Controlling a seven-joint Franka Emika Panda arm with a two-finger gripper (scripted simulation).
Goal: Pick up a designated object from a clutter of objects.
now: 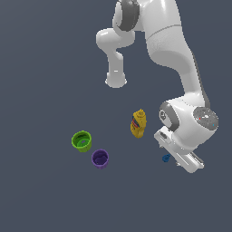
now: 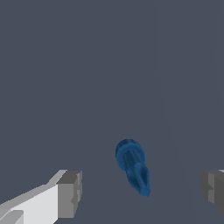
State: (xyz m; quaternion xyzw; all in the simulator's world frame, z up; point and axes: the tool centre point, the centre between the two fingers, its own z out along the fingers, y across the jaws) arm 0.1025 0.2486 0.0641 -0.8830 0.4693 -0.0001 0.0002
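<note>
In the exterior view the arm's hand is covering most of the blue item (image 1: pixel 166 157); only a small dark-blue part is showing at the hand's edge, and only the tip of one gripper finger is visible there. In the wrist view both fingers are cut off by the frame edge, so only their grey pads (image 2: pixel 69 194) and a stretch of the left one's white body are showing.

The gripper (image 2: pixel 142 192) is standing wide open and is holding nothing. In the wrist view the blue item (image 2: pixel 133 166) is lying on the counter (image 2: pixel 87 65) between the two pads, clear of both, with its rounded broad end pointing away from the camera and its narrower end toward it. Whether the pads are touching the counter cannot be told.

The mustard bottle (image 1: pixel 138 123) is standing near the hand, on the exterior view's left of it. The green cup (image 1: pixel 81 141) and purple cup (image 1: pixel 100 159) are sitting close together, well apart from the blue item.
</note>
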